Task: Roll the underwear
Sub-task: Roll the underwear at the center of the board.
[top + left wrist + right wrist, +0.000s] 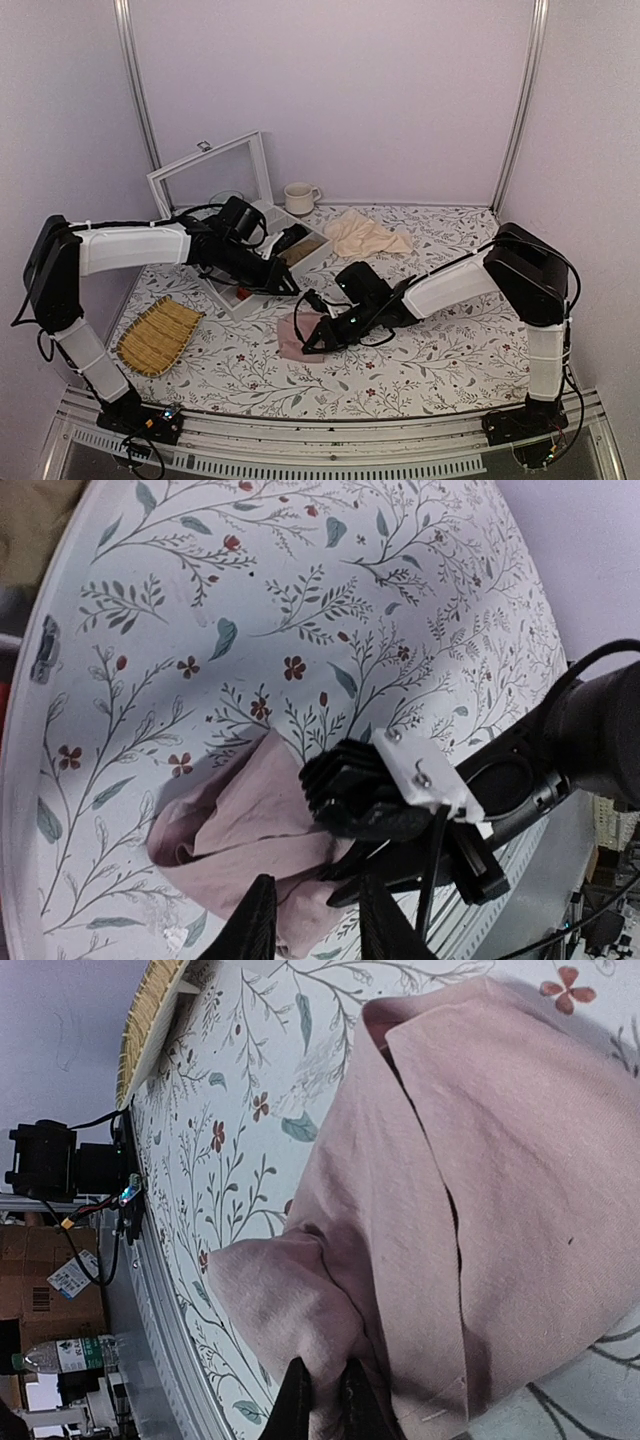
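Note:
The underwear [292,338] is a folded dusty-pink bundle on the floral tablecloth, near the middle front. Its cream waistband does not show. My right gripper [312,337] is shut on a raised fold of it. In the right wrist view the fingertips [296,1407] pinch pink fabric [430,1210] that fills much of the frame. My left gripper [288,287] hovers just behind the underwear, open and empty. In the left wrist view its fingers [255,925] stand apart over the underwear [230,830], with the right gripper [385,805] beside them.
A white box with a raised lid [255,165] stands at the back left, and a mug [299,197] stands behind it. A pale beige cloth [365,236] lies at the back centre. A woven bamboo tray [158,335] lies at the front left.

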You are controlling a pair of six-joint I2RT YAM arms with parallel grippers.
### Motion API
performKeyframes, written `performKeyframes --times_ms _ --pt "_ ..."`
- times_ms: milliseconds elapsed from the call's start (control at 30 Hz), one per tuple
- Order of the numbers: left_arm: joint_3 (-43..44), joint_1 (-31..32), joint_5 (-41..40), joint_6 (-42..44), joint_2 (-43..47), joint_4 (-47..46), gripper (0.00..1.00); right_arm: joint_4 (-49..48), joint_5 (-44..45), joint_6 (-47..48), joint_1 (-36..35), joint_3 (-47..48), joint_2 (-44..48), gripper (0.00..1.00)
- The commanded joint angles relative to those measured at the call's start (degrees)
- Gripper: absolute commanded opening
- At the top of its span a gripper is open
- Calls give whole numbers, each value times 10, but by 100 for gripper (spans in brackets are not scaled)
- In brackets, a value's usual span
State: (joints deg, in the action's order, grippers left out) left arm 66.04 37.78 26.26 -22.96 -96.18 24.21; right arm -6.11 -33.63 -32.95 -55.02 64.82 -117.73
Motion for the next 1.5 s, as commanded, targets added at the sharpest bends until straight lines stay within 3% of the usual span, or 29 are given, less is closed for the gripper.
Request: performKeyframes --times_ms 0,200,467,833,1467 --pt "-48 -21 -36 -40 64 -9 29 148 78 35 27 22 -72 0" --pt "-158 -29 17 -96 124 -94 36 191 74 69 36 86 -92 0" --pt "-263 -16 70 -113 119 -224 50 237 68 89 39 123 -100 0" --pt "-267 -4 74 -118 30 -294 50 292 66 122 39 161 -104 0" --pt "-242 10 75 -136 -38 -316 47 311 61 134 39 188 -121 0"
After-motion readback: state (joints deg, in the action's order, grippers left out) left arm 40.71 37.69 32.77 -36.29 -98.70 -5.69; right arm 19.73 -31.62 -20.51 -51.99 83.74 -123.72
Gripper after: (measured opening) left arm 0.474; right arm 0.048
